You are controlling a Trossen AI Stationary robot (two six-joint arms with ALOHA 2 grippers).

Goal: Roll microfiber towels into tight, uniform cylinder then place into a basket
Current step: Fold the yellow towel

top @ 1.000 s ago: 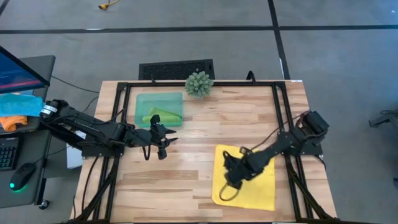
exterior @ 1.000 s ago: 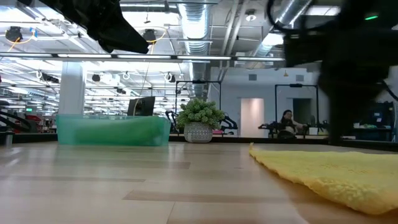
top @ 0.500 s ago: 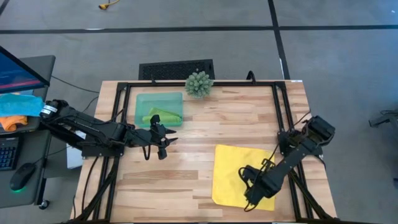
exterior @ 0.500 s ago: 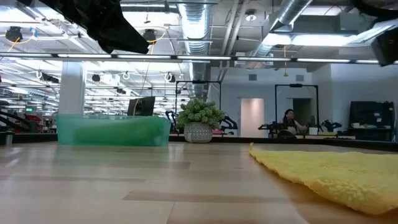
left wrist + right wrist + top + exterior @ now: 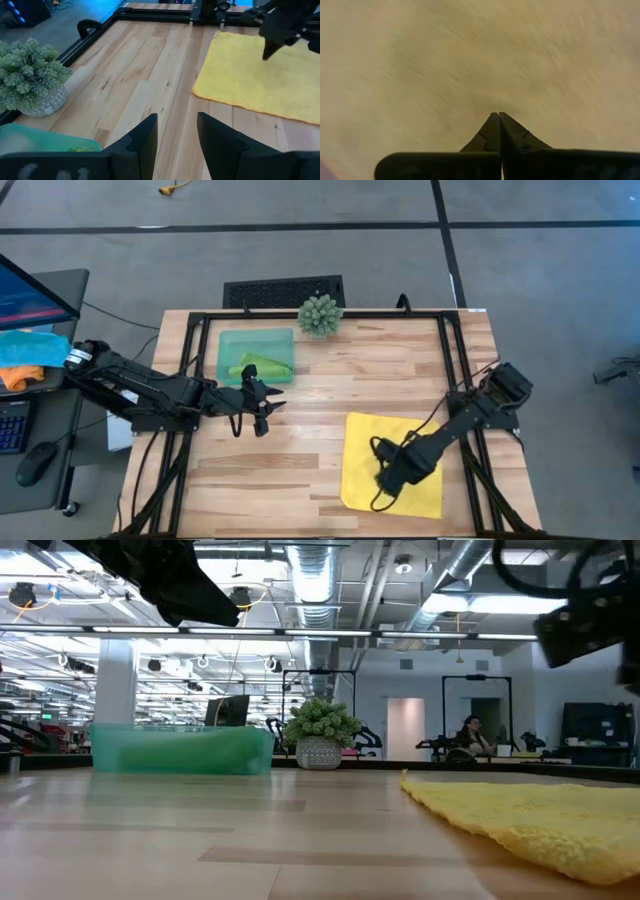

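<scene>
Wooden tabletop carries our work. Our right gripper, fingers together and empty, hangs over the flat yellow towel near the front right corner. We should pinch one edge and roll evenly. The left gripper, fingers apart, waits beside the basket at the back left, where the green towel lies.

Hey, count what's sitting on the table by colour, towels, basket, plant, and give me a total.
Green: 3, the green towel, the teal-green basket holding it, and the spiky ball plant.
Yellow: 1, the yellow towel lying flat.
Total: 4.
</scene>
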